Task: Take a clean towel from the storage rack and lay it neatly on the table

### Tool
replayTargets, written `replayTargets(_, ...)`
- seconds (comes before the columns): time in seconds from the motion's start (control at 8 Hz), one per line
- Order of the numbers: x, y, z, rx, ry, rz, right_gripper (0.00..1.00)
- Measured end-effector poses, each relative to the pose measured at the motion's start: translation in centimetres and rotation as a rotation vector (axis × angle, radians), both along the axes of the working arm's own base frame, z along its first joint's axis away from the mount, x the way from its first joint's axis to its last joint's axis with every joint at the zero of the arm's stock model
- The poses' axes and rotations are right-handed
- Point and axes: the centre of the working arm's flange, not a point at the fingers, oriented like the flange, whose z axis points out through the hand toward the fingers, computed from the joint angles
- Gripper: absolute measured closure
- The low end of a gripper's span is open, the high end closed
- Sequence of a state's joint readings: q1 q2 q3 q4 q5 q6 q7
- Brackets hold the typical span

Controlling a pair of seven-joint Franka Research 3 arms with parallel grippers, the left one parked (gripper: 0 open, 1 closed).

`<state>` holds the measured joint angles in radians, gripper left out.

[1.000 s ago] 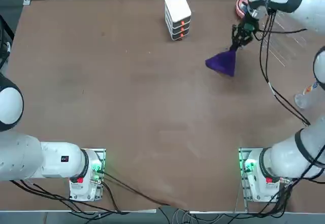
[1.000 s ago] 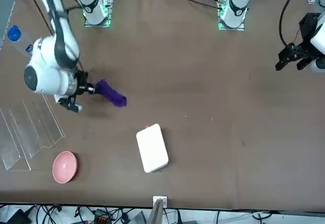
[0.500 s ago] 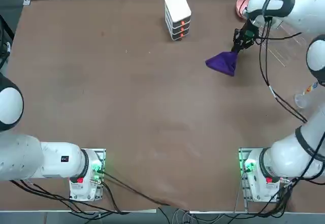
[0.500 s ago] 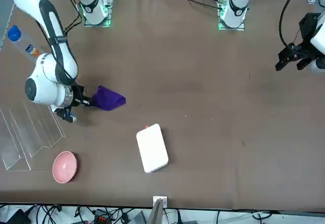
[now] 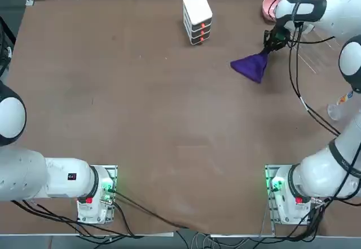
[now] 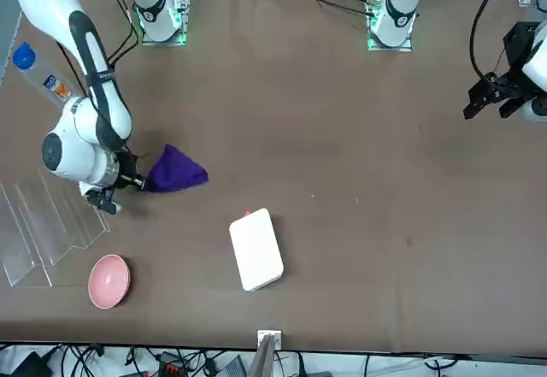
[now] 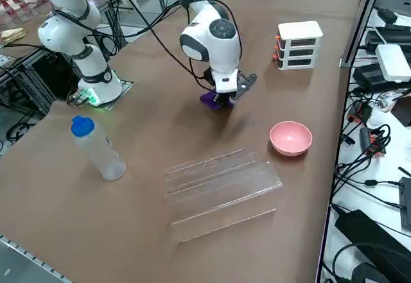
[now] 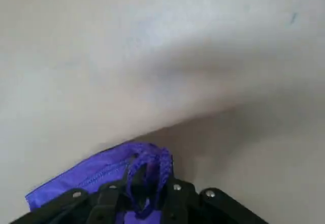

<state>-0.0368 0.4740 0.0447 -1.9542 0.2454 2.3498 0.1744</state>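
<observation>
The right gripper (image 5: 267, 49) sits low over the counter (image 5: 141, 108), its jaws closed on 1 bunched corner of the towel (image 5: 250, 66). In the wrist view the purple hem is pinched between the 2 dark fingers (image 8: 109, 199), with a stitched edge spreading out to one side. The rest of the towel fans out from the jaws in a rough triangle and lies on the brown counter, crumpled rather than flat. Taking the pink bowl (image 5: 269, 6) as the landmark: the towel lies near it, on the side toward the robot's bases and a little toward the white stacked box (image 5: 197, 16), and is clear of the bowl. The gripper is between the bowl and the towel's spread part. The storage rack (image 7: 221, 187) of clear panels lies flat on the counter just beside the bowl, on its side away from the box, and is apart from the towel. A clear bottle with a blue cap (image 7: 96, 148) stands upright beyond the rack, farther from the bowl still. The white stacked box stands well apart from the bowl, along the counter's far edge from the robot.
</observation>
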Motion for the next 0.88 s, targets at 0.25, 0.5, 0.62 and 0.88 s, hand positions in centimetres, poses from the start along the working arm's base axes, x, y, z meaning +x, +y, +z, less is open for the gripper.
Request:
replayTargets(0.25, 0.6, -0.1, -1.1, -0.024, -0.055, 0.003, 0.61)
replayTargets(0.5, 1.1, -0.6, -1.5, -0.035, -0.082, -0.005, 0.26)
replayTargets(0.62, 1.6, -1.6, -0.2, -0.042, -0.099, -0.017, 0.05)
replayTargets(0.88, 1.8, -3.4, 3.5, -0.04, -0.07, -0.028, 0.0)
